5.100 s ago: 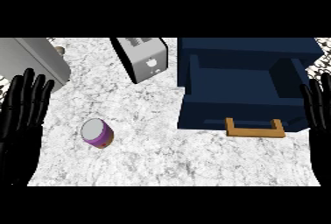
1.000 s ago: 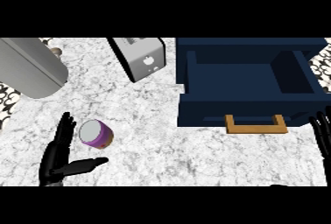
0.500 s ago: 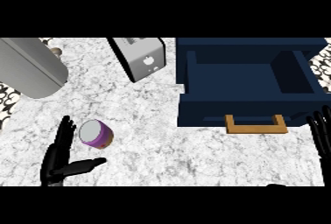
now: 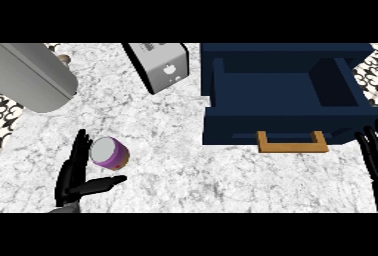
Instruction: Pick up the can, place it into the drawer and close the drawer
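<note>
The left hand (image 4: 75, 176) is seen just left of the can (image 4: 109, 153), fingers straight, thumb spread below it. The can stands upright on the counter (image 4: 177, 165). The drawer (image 4: 284, 100) stands open. The right hand (image 4: 369, 152) rests at the right edge, fingers straight.

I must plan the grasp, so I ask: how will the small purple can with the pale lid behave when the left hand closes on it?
The small purple can with the pale lid looks rigid, so it should keep its shape. Its round wall may slip or roll if pushed from one side. The left hand is open beside it.
</note>
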`<state>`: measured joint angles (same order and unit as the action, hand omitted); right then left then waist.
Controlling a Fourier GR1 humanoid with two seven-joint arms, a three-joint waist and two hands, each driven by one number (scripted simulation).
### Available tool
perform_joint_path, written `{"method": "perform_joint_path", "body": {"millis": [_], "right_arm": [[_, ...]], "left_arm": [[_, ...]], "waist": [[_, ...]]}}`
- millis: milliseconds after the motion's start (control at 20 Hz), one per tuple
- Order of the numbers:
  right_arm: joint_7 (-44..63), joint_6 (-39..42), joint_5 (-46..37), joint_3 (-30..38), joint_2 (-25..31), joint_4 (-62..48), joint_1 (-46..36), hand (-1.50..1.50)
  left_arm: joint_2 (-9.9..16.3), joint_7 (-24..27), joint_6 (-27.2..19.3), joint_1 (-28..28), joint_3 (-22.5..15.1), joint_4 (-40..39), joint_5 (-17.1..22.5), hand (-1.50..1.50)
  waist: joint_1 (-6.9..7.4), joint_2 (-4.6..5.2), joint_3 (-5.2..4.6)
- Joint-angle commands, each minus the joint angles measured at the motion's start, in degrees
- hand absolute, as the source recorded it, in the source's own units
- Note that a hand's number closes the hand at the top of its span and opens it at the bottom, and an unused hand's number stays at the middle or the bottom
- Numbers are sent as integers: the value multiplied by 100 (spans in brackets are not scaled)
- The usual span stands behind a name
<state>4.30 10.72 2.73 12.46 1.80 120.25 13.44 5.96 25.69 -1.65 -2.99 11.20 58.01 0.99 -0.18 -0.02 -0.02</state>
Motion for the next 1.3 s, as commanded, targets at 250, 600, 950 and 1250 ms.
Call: {"method": "perform_joint_path", "body": {"millis": [250,600,950,1250], "right_arm": [[412,103,191,146,-12,423,161,-150],[285,-50,14,141,3,76,-205,-150],[76,167,164,169,21,-59,-167,-150],[468,139,363,158,-75,567,127,-150]], "left_arm": [[120,127,-50,-960,185,-1042,183,-150],[93,5,-176,-1066,-48,-900,99,-150],[-122,655,-74,-1205,-145,-1607,71,-150],[-28,329,142,-1391,-140,-1280,287,150]], "waist": [[-19,2,0],[3,0,1],[-3,3,1],[-18,1,0]]}}
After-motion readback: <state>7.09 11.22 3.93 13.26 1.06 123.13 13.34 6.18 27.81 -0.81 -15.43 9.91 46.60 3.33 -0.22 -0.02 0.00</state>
